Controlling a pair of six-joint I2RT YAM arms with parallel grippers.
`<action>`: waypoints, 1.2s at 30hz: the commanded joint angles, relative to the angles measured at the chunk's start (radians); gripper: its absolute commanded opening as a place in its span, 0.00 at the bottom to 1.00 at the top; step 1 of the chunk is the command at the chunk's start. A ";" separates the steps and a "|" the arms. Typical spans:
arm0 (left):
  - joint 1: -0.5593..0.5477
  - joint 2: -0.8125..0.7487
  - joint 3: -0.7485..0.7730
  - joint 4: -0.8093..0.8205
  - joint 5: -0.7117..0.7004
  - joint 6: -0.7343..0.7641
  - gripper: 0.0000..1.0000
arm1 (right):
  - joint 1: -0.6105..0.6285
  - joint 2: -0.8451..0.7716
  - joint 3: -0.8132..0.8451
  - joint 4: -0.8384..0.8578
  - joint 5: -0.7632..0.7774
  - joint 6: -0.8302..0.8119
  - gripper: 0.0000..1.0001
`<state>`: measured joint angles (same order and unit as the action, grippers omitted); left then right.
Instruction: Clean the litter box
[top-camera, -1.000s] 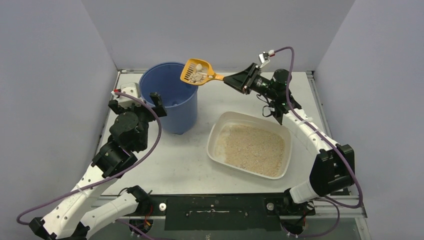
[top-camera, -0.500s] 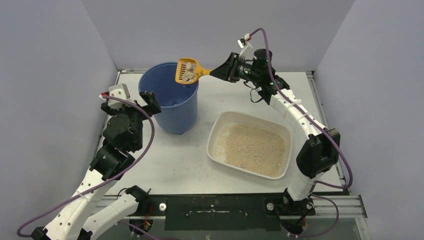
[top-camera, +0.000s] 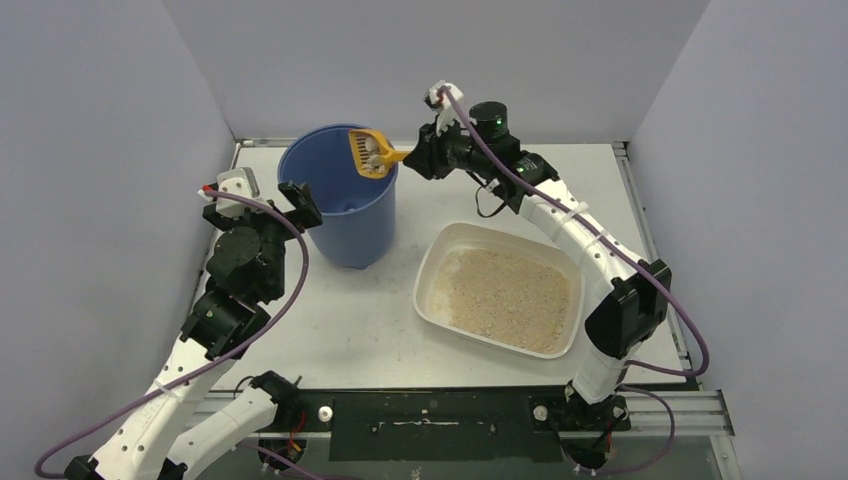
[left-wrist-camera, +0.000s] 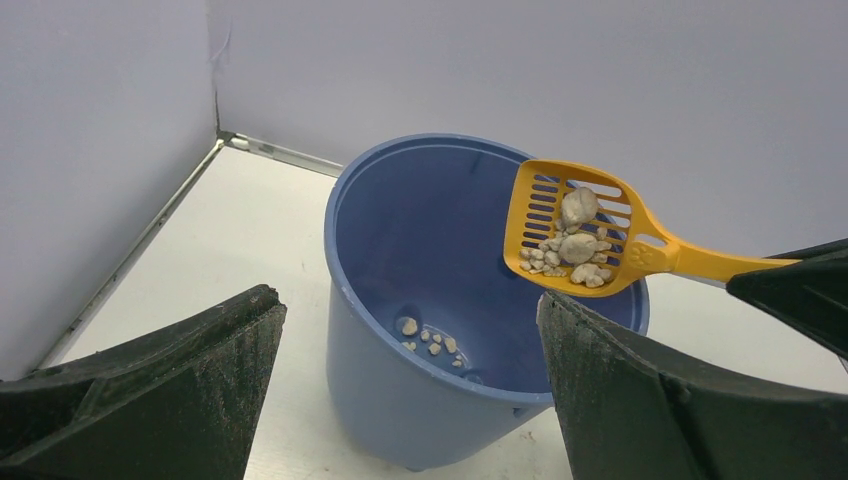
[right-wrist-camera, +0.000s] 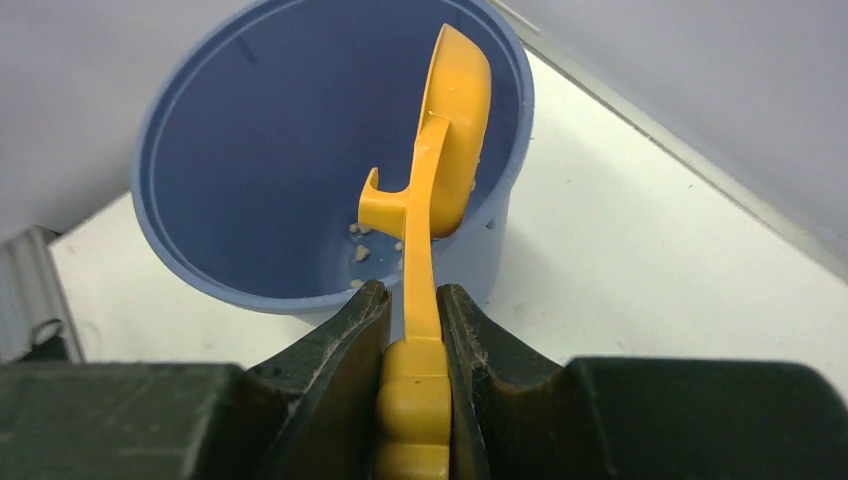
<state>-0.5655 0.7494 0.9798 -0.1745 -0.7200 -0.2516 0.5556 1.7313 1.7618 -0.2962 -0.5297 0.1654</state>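
Note:
The white litter box (top-camera: 432, 262) with tan granules sits right of centre on the table. My right gripper (top-camera: 412, 157) is shut on the handle of the yellow slotted scoop (top-camera: 367, 151), which is tilted on edge over the mouth of the blue bucket (top-camera: 340, 225). In the left wrist view the scoop (left-wrist-camera: 575, 238) holds several pale clumps, and a few clumps lie on the bucket (left-wrist-camera: 420, 370) floor. In the right wrist view my gripper (right-wrist-camera: 413, 312) clamps the scoop (right-wrist-camera: 452, 120) handle. My left gripper (top-camera: 262, 195) is open and empty, just left of the bucket (right-wrist-camera: 230, 120).
Grey walls close in the table on the left, back and right. A metal rail (top-camera: 620, 150) runs along the table's back edge. The arms' bases stand at the near edge.
My right gripper has moved left with the scoop, but is still right of the bucket, and the scoop has rolled onto its edge. The left arm shifted slightly left.

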 joint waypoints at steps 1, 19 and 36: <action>0.013 -0.006 0.003 0.045 0.027 -0.008 0.97 | 0.089 -0.070 0.022 0.037 0.141 -0.295 0.00; 0.016 -0.029 -0.003 0.049 0.025 -0.005 0.97 | 0.266 -0.165 -0.116 0.211 0.324 -0.771 0.00; 0.016 -0.016 -0.003 0.051 0.078 0.003 0.97 | 0.282 -0.350 -0.248 0.289 0.410 -0.523 0.00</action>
<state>-0.5545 0.7300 0.9710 -0.1734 -0.6792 -0.2539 0.8326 1.5043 1.5436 -0.1104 -0.1776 -0.4950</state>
